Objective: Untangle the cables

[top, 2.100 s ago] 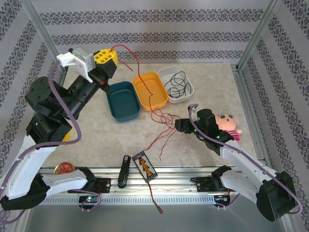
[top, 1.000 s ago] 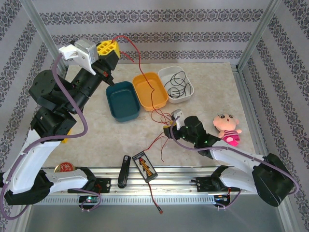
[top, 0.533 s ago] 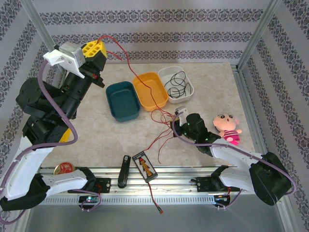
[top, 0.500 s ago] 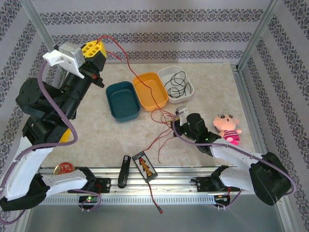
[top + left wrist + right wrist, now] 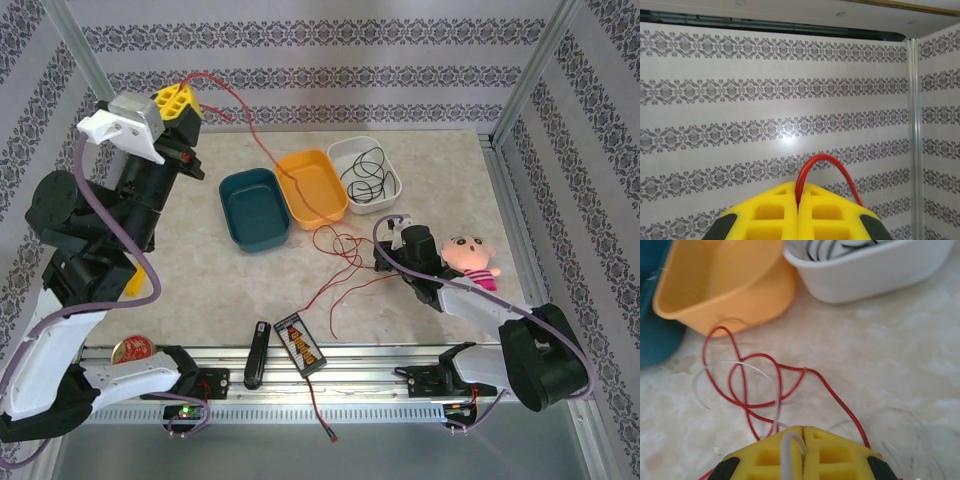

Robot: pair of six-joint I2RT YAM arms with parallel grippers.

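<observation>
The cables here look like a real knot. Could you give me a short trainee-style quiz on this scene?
1. True or false: the left gripper is shut on the red cable.
2. Which tray holds the black cable? A teal, B orange, C white.
3. Fill in: the right gripper pinches the ____ cable.
Key: 1 true. 2 C, the white tray. 3 whitish: the whitish cable loops out between its fingers.
</observation>
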